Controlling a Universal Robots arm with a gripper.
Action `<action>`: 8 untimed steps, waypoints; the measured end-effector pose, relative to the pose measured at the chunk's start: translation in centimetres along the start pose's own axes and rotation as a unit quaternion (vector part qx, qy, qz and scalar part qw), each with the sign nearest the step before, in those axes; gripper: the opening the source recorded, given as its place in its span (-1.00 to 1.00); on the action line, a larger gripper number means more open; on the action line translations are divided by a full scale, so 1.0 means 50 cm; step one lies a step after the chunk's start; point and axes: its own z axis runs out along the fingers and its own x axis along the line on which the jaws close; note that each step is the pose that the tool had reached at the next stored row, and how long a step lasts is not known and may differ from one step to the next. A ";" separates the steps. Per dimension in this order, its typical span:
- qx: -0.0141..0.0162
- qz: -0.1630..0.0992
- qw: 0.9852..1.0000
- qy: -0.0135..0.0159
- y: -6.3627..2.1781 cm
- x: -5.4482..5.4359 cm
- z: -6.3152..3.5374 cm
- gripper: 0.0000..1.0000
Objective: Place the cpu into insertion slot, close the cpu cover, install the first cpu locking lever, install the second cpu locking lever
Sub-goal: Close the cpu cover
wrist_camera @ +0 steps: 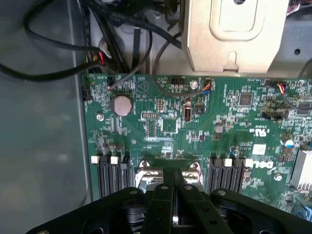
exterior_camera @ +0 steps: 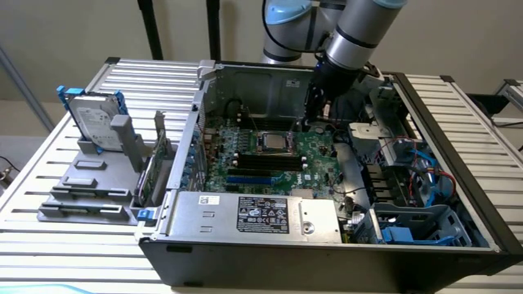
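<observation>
A big black and grey metal computer case lies open on its side. Inside it is a flat green circuit board. On the board sits the insertion slot, a small square socket with a shiny silver metal rim. A pale grey square shows in the middle of it. That is likely the cpu, the small flat chip, lying in the slot. The thin silver cpu cover and the locking levers are too small to tell apart there.

The robot arm's black gripper reaches down into the case. Its two black fingers are pressed together, and nothing shows between them.

The tips hang very near the slot's edge. In the exterior view, the slot lies toward the exterior view's left of the fingers and a bit nearer the camera. In the wrist view, shiny silver metal shows just past the tips on both sides. Long black memory slots sit a little further out on each side.
</observation>
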 end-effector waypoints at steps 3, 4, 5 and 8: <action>0.008 0.000 1.000 0.000 -0.012 0.000 0.003 -0.79; 0.010 0.000 1.000 0.000 -0.017 0.000 0.004 -0.79; 0.012 0.000 1.000 0.000 -0.022 0.000 0.006 -0.79; 0.016 0.000 1.000 0.000 -0.040 -0.001 0.012 -0.79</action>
